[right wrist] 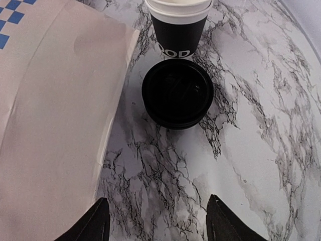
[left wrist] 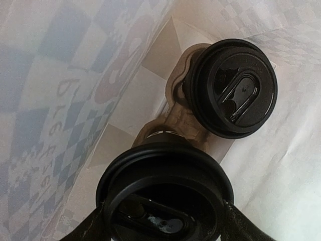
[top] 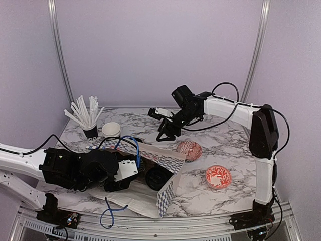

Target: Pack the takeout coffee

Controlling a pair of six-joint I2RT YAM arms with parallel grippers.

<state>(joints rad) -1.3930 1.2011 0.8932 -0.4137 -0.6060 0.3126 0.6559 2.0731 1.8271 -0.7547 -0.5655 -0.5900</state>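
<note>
From above, the left gripper [top: 123,176] reaches into the paper bag [top: 143,198] standing open at lower centre, while the right gripper [top: 164,133] hangs over the marble table [top: 230,145] at upper centre. In the left wrist view its fingers [left wrist: 239,227] clasp a near lidded cup [left wrist: 165,191] at the bottom, and a second lidded cup [left wrist: 233,88] sits at upper right inside the bag. In the right wrist view the spread fingers [right wrist: 95,223] hold nothing, and an open cup [right wrist: 178,25] and black lids [right wrist: 178,93] stand at top centre.

left pincer [left wrist: 164,221] raised, clasping a lidded cup [left wrist: 165,181]; right pincer [right wrist: 158,208] raised, prongs spread, pointing down.
</note>
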